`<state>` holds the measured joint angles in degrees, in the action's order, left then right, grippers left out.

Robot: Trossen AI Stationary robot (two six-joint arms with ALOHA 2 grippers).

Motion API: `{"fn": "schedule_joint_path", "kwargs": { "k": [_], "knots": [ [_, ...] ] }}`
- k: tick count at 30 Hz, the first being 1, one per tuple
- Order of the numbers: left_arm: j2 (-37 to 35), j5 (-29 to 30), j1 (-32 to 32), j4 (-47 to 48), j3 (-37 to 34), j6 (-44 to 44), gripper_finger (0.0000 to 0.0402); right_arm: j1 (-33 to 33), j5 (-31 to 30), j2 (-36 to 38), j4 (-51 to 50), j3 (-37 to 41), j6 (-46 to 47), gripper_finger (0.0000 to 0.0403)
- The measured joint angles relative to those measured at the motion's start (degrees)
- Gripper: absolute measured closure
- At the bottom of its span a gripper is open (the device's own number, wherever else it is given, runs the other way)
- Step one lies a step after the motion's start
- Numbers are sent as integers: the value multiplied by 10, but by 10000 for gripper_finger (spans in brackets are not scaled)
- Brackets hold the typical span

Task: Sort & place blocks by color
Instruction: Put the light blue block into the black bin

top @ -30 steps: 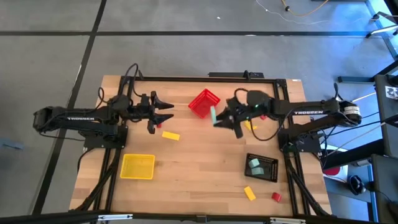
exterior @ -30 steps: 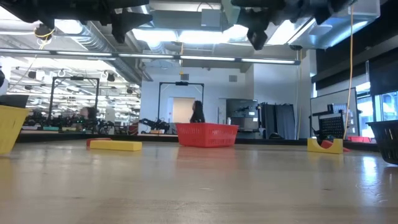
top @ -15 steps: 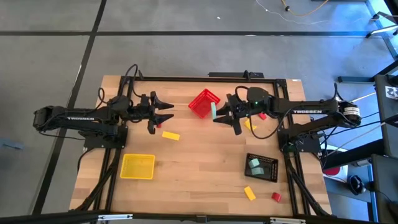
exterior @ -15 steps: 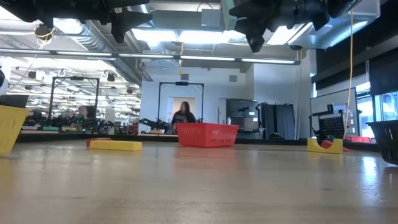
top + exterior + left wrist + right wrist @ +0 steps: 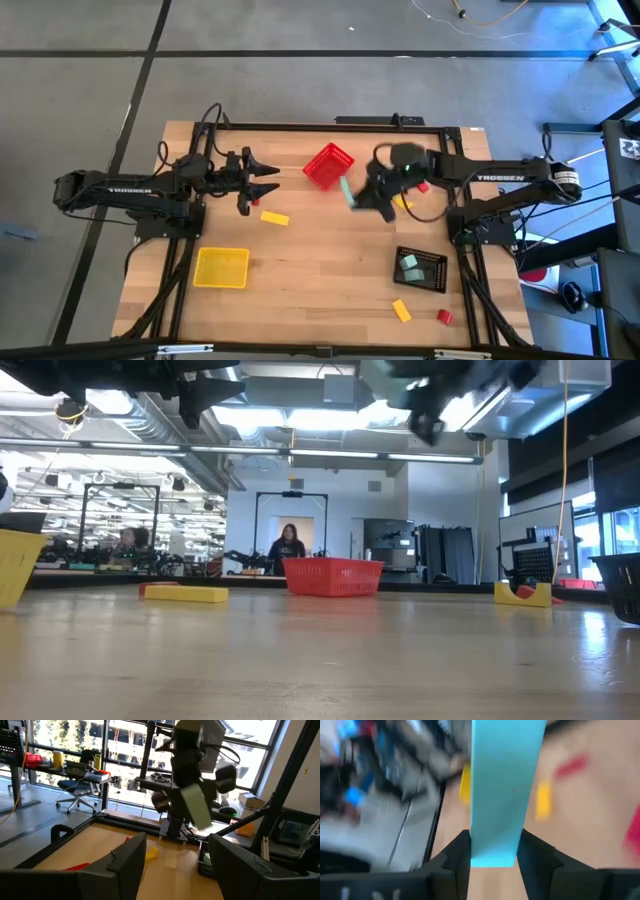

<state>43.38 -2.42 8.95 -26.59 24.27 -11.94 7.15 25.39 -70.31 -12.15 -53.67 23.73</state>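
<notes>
Right claw clamps mint block mid-frame by 1 end; fast swing could fling it. Left claw apart.

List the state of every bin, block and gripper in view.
right gripper: shut on mint block, raised above the table
left gripper: open, empty
red bin: upright, contents not visible
yellow bin: upright, looks empty
black bin: holds mint pieces
yellow block: lying loose on the table
</notes>
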Motion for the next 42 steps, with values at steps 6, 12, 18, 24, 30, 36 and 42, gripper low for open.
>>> {"fn": "schedule_joint_path", "kwargs": {
  "k": [6,12,18,24,30,36,42],
  "knots": [
    [0,3,0,0,0,0,195,-117,-2,1,-297,-55,44,275],
    [0,4,0,0,0,1,195,-278,-31,0,-417,-27,199,275],
    [0,4,0,0,0,1,195,-402,-58,0,-431,12,370,275],
    [0,4,0,0,0,1,195,-470,-63,11,-457,72,501,275],
    [0,5,0,-1,0,1,195,-491,-71,56,-418,140,585,275],
    [0,5,0,-3,0,0,195,-478,-96,61,-354,155,592,275],
    [0,18,0,-6,0,0,195,-462,-101,58,-351,176,603,275]
  ]
}}
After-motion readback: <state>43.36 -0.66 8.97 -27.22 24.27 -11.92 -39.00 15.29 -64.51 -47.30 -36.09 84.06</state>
